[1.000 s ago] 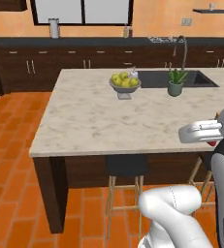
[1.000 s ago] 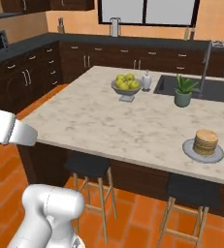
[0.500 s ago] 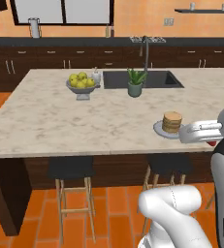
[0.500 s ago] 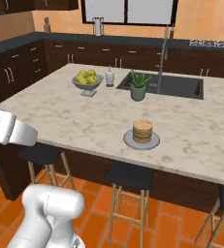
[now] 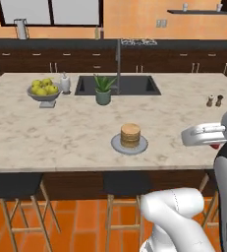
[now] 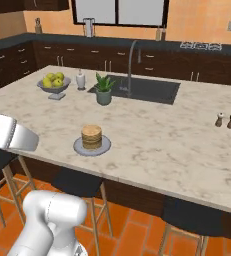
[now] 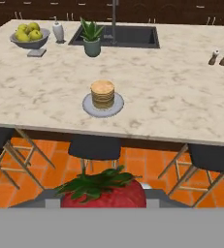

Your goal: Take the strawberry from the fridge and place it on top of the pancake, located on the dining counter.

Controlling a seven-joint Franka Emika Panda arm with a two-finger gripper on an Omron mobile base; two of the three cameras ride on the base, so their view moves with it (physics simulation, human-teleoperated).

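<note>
The strawberry (image 7: 106,193), red with green leaves on top, sits at the bottom of the hand view with my gripper (image 7: 103,202) shut on it. A speck of red shows under the white hand (image 5: 203,134) at the right of the left base view. The pancake (image 5: 130,135) (image 6: 92,136) (image 7: 103,94) is a short tan stack on a small grey plate (image 5: 143,146) (image 7: 117,107), near the front edge of the marbled dining counter (image 5: 75,128) (image 6: 162,135) (image 7: 171,97). My gripper hangs in front of the counter, short of the pancake. The fridge is out of view.
On the counter stand a grey bowl of yellow-green fruit (image 5: 44,90), a white bottle (image 5: 65,82), a potted plant (image 5: 103,91), a dark sink (image 5: 129,84) with a faucet (image 5: 118,64), and two shakers (image 5: 214,101). Dark stools (image 5: 127,184) line the front edge.
The whole picture has shifted as the base drove along the counter; the pancake now lies near the middle of the views. The gripper keeps its hold on the strawberry.
</note>
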